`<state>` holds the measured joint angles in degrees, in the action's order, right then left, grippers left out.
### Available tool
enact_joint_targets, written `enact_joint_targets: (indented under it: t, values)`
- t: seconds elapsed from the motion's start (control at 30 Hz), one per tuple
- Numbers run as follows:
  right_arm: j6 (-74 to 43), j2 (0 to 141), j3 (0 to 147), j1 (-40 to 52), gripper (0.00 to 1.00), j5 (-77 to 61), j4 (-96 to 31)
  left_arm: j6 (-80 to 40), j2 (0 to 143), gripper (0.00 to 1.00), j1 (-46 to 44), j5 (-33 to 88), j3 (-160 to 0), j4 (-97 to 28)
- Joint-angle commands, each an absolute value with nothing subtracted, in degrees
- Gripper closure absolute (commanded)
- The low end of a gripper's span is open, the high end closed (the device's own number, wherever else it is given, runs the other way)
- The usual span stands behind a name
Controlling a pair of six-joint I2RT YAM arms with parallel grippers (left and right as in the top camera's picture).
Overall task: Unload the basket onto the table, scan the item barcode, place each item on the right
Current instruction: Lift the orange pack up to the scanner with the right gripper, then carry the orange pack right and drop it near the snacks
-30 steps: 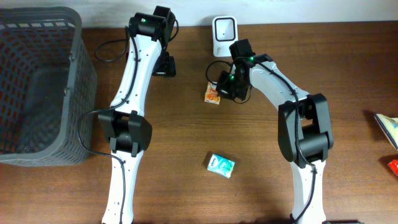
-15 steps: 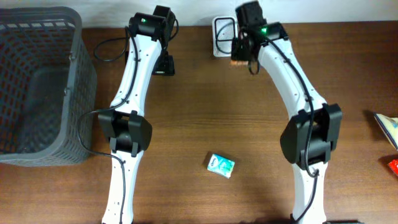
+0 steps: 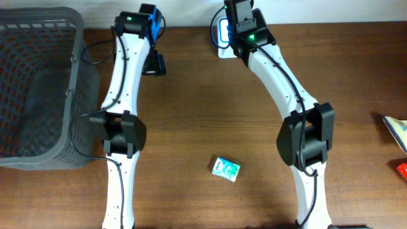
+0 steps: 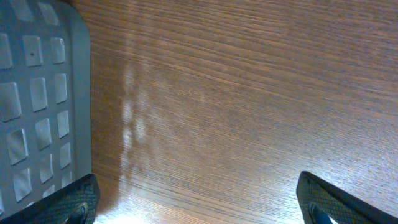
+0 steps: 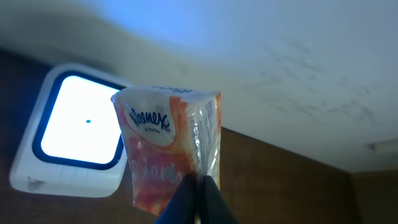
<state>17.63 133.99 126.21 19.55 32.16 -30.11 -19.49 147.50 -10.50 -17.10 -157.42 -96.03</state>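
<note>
Leftmost, the basket [image 3: 38,89] takes up the table's [image 3: 191,114] left side, its rim running to the back and left edges. The left gripper [image 3: 154,63] hangs near the back edge, just right of the basket's far corner. In the left wrist view its fingers [image 4: 68,205] stand wide apart with nothing between them, bare wood below and the basket's wall [image 4: 37,93] close on one side.

Between the two arms lies a broad stretch of bare wood, broken only by a teal pack [image 3: 226,168] lying flat toward the front, well apart from both arms.

At the back edge sits the scanner [image 3: 220,37], partly covered from above by the right wrist. The right wrist view shows the right gripper [image 5: 198,193] with its fingers pinched together on the lower edge of the tissue pack [image 5: 165,155]. The pack is held up in the air, upright, just beside the scanner's lit window [image 5: 78,121] and overlapping its right edge in that view. Whether its barcode faces the window cannot be told. A pale wall [image 5: 280,62] rises right behind.

Right of that arm the wood is open up to the far right edge, where a flat packet [image 3: 397,132] and a red item [image 3: 402,168] are cut off by the frame.
</note>
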Motion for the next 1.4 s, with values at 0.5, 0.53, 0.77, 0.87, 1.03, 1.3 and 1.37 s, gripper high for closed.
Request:
enact_joint_targets:
  t: [0.5, 0.53, 0.77, 0.87, 1.03, 1.3, 1.37]
  values:
    - [29.8, 139.2, 126.7, 24.1, 0.96, 39.4, -20.5, -20.3, 147.3, 0.01, -9.7, -15.2, -157.1, -95.9]
    - [29.8, 139.2, 126.7, 24.0, 0.96, 40.1, -20.6, -20.3, 147.3, 0.01, -9.7, -15.2, -157.1, -95.9]
    - [27.0, 139.2, 126.7, 23.7, 0.96, 44.0, -21.2, -20.3, 147.3, 0.01, -9.7, -15.2, -157.1, -95.7]
    - [21.0, 138.8, 126.7, 23.6, 0.96, 47.2, -22.7, -20.3, 147.3, 0.01, -9.7, -15.1, -157.1, -95.7]
    - [7.2, 134.8, 126.7, 21.5, 0.96, 47.2, -31.3, -20.3, 147.3, 0.01, -9.7, -13.6, -157.1, -95.6]
    - [-17.0, 123.4, 126.7, 8.7, 0.96, 45.9, -51.9, -20.3, 147.3, 0.01, -9.7, -10.9, -157.1, -95.7]
    - [-20.1, 122.5, 126.7, 3.0, 0.96, 42.4, -58.5, -20.3, 147.3, 0.01, -9.7, -8.6, -157.1, -95.9]
